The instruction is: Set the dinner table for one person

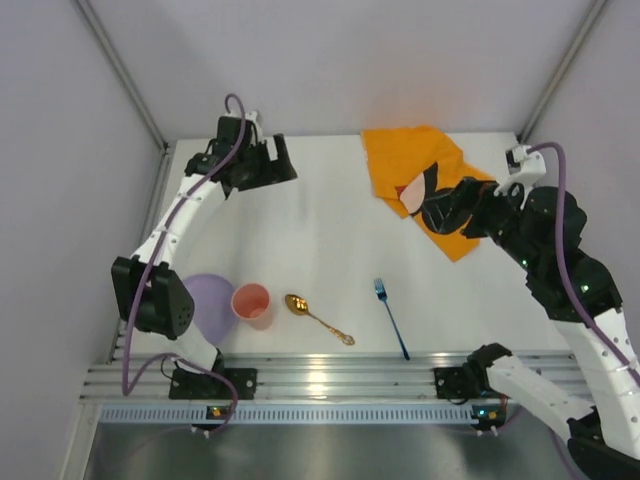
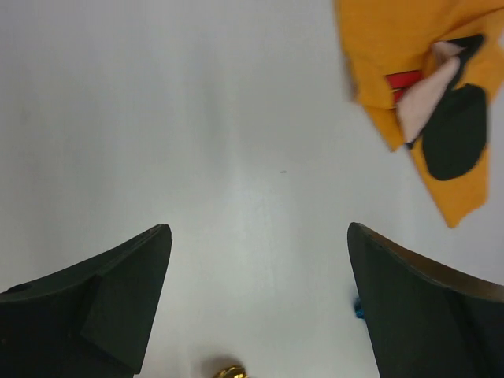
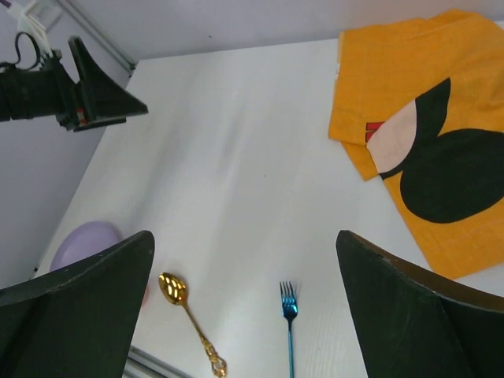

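Dotting the dinner table (image 1: pixel 320 230) are one plate (image 1: pixel 209 296), cup (image 1: pixel 251 303), spoon (image 1: pixel 318 319), fork (image 1: pixel 391 320), placemat (image 1: pixel 410 160).

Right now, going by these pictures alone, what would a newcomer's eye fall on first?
The bright orange placemat with its black cartoon print lies rumpled at the far right of the white table, partly under the right gripper. Along the near edge runs a row: purple plate, pink cup, gold spoon, blue fork. The left gripper, left of centre, is open and empty, like the right gripper.
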